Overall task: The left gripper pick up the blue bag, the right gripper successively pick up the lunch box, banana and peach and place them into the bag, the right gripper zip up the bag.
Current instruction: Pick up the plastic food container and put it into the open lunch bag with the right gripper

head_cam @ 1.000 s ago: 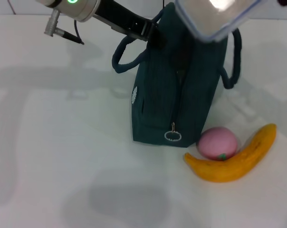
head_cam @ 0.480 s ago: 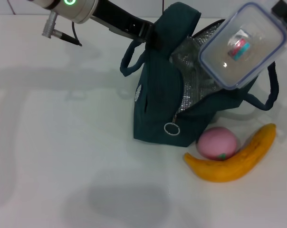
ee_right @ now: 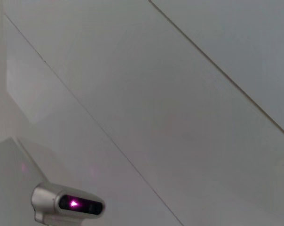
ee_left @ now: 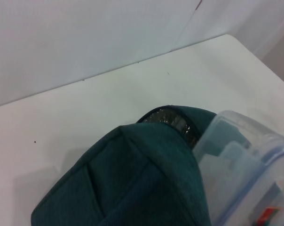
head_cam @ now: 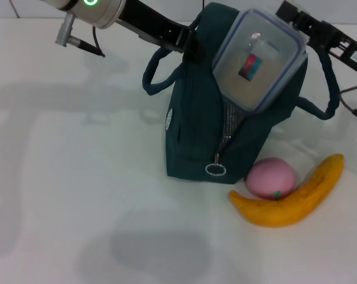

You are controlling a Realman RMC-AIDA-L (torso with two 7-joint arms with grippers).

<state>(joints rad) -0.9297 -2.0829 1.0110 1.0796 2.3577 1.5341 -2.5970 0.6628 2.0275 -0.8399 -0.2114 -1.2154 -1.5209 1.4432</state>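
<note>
The blue bag [head_cam: 196, 130] stands upright at the table's middle back. My left gripper [head_cam: 191, 46] reaches in from the upper left and is shut on the bag's top edge by a handle. The clear lunch box [head_cam: 258, 59] with a blue rim is tilted, its lid facing me, at the bag's open top. My right gripper [head_cam: 299, 21] is at the box's far right corner and seems shut on it. The pink peach [head_cam: 271, 177] and yellow banana [head_cam: 291, 198] lie touching, right of the bag's base. The left wrist view shows the bag [ee_left: 132, 179] and the box [ee_left: 245, 165].
The bag's zipper pull ring [head_cam: 214, 170] hangs low on the front side. One handle loop [head_cam: 329, 89] sticks out to the right, under my right arm. The white table [head_cam: 78, 195] spreads left and in front of the bag.
My right gripper has carried the lunch box left and down from beside the bag to its open top. The bag's mouth has narrowed. Peach and banana have not moved.
</note>
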